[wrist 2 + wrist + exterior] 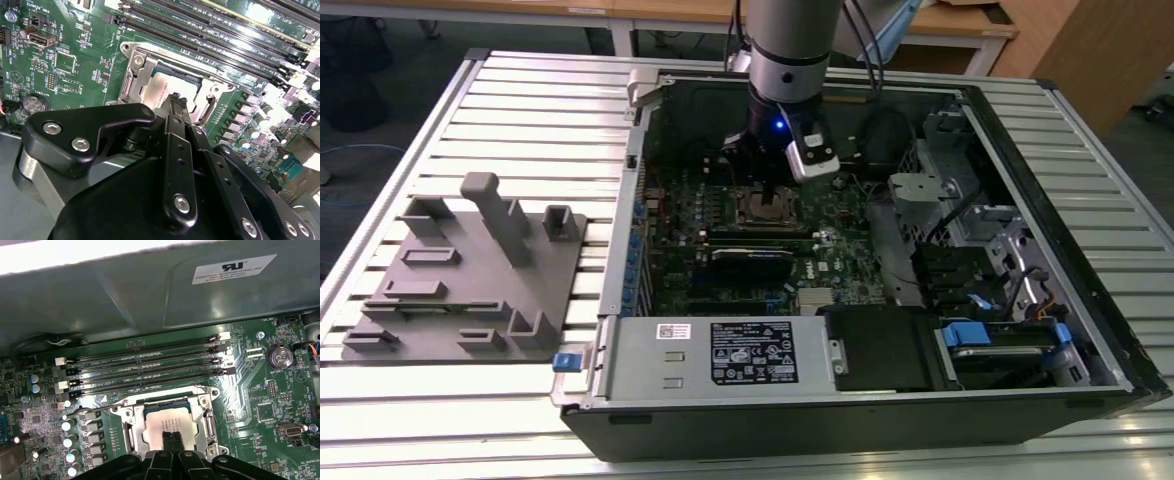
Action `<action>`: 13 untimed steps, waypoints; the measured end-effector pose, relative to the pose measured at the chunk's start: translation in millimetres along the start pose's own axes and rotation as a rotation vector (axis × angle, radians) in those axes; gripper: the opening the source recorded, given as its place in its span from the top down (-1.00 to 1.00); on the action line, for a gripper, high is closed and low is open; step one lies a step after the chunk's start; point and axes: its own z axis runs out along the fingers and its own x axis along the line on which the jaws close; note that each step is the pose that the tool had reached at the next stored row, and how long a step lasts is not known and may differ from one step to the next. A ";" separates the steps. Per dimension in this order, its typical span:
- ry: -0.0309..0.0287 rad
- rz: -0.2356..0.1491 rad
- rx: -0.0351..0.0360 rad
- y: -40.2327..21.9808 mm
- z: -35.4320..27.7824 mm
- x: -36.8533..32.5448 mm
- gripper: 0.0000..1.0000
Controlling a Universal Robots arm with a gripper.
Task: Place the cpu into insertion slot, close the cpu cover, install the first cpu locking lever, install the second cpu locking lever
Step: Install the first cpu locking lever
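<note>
though light, the cpu [771, 210] seems fragile: hold edges; exterior view: gripper [762, 186], jaws together, at its twelve o'clock.

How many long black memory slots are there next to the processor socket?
4 memory slots, side by side between the socket and the case wall: one by the wall, two in the middle, one beside the socket. None seems hidden.

the cpu [167, 424] lies in the insertion slot [155, 406], beside the memory slots [145, 365].
</note>
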 end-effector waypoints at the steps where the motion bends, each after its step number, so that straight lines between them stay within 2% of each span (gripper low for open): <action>1: 0.0000 0.000 -0.0001 0.0 0.0 0.0 0.79; 6: 0.0001 0.000 0.0002 0.0 -1.5 0.0 0.79; 13: 0.0000 0.000 0.0000 0.3 -7.9 -0.1 0.79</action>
